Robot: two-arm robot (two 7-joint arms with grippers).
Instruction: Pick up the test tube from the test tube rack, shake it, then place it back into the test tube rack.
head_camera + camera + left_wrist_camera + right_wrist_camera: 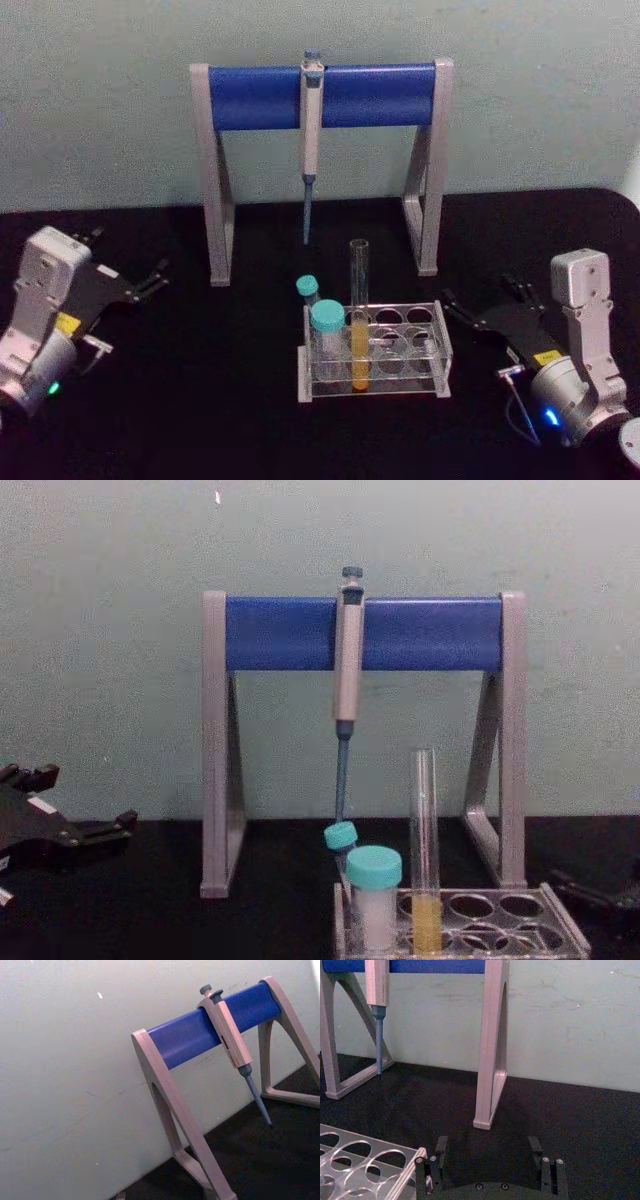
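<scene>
- On a black table (200, 400) before a pale wall, the test tube rack (440, 345) sits between the two grippers, a low clear plastic frame with rows of round holes.
- Upright in one of the rack's left-hand holes stands the test tube (359, 310), tall, slim and uncapped, with yellow-orange liquid in its lower part; nothing grips it.
- Just left of the tube, two short white vials with teal caps (327, 330) stand in the rack, one nearer and one behind.
- Right gripper (485, 300) rests low at the rack's right end, close beside it but not touching; its jaws are spread wide with nothing between them, and they point past the rack.
- From the right wrist camera, the rack's corner (395, 1170) lies just beside one black finger (441, 1152), and open black table lies ahead of the jaws up to a grey leg of the stand.
- Left gripper (150, 280) sits well to the left of the rack, jaws wide open and holding nothing, with bare table between them and the rack.
- Behind the rack, beyond both sets of jaws, stands a tall pipette stand (320, 95) with grey legs and a blue crossbar.
- A grey pipette (311, 140) hangs from the bar's middle, tip down, above and behind the tube and clear of it.
</scene>
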